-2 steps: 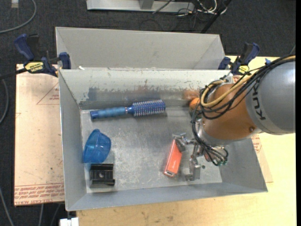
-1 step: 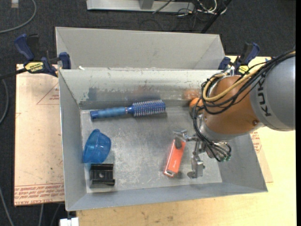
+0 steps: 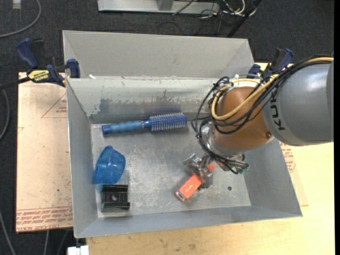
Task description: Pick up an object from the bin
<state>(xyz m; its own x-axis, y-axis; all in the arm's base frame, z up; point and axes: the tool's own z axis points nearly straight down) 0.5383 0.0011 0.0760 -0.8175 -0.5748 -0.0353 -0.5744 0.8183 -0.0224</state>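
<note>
**Gripper low over the orange piece, right side of the bin**

Gripper (image 3: 202, 170) sits low near the floor of the bin (image 3: 159, 158), in the front-right part. It's right at the upper end of a small orange piece (image 3: 188, 188), which is oblong with a paler tip and lies at a slant on the floor. Honestly can't tell if the gripper is open or closed, or if it actually has the piece; the metal bits blur together at that spot.

Arm (image 3: 308, 108) comes in from the right, with its brown-orange cover (image 3: 239, 118) and a loop of cables (image 3: 223, 89) hanging over the back-right of the bin.

Other stuff is well apart from the gripper. A blue brush (image 3: 146, 125) lies along the back wall, a blue cup (image 3: 109, 164) is tipped over on the left, and a black box (image 3: 115, 196) sits just in front of the cup in the front-left corner.
</note>
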